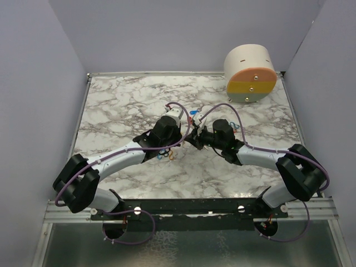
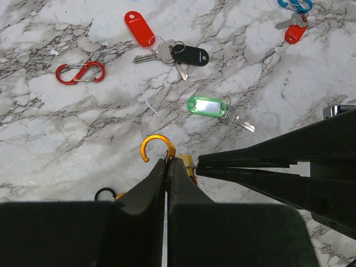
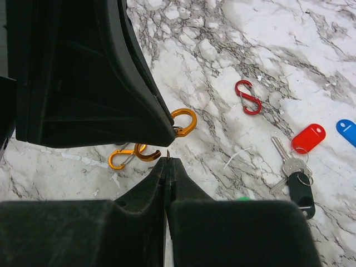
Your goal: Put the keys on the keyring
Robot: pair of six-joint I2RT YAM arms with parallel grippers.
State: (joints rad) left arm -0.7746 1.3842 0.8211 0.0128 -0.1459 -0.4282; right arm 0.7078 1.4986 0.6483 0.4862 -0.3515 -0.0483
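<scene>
Entry: orange keyring (image 2: 157, 147), hook end showing, clamped in my closed left gripper (image 2: 167, 162), presumably to steady it for threading; my right gripper (image 2: 198, 164), likewise closed, meets it tip to tip; tagged keys (image 2: 211, 107) lie loose on the tabletop (image 2: 83, 139) beyond.

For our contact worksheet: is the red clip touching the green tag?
Apart. The left wrist view shows bare marble between the red clip and the green tag.

Marble table (image 1: 122, 111): red carabiner (image 2: 80, 73), green-tag key (image 2: 207, 106), red-black-tag key bunch (image 2: 167, 51), round container (image 1: 250, 75).
</scene>
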